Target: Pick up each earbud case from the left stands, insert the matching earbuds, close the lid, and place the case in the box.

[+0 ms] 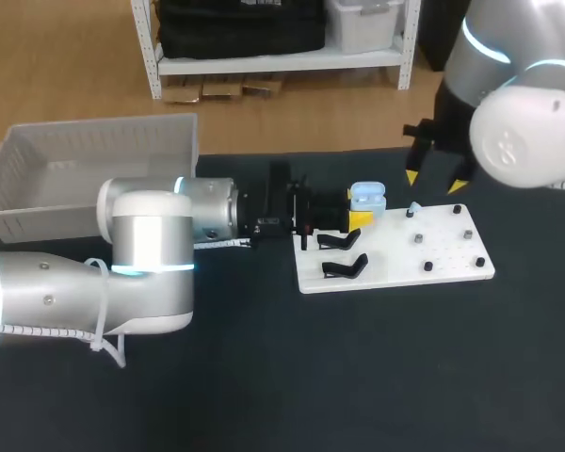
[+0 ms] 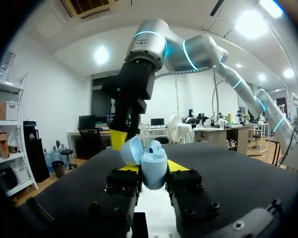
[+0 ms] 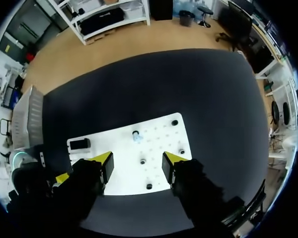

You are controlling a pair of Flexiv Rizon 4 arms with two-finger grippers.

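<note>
Looking down from the head view, your left gripper point(image 1: 362, 215) pinches the open case point(image 1: 367, 197) at the board's point(image 1: 395, 273) edge, with the right gripper point(image 1: 435, 181) hanging just beyond. Left wrist: the case stands upright between both fingers, lid tipped back. Right wrist: fingers spread. The earbud point(image 3: 135, 136) sits just ahead of them, so your right arm looks nearer.

table point(image 1: 377, 377): dark top | white board point(image 1: 395, 271): lying flat on it
</note>
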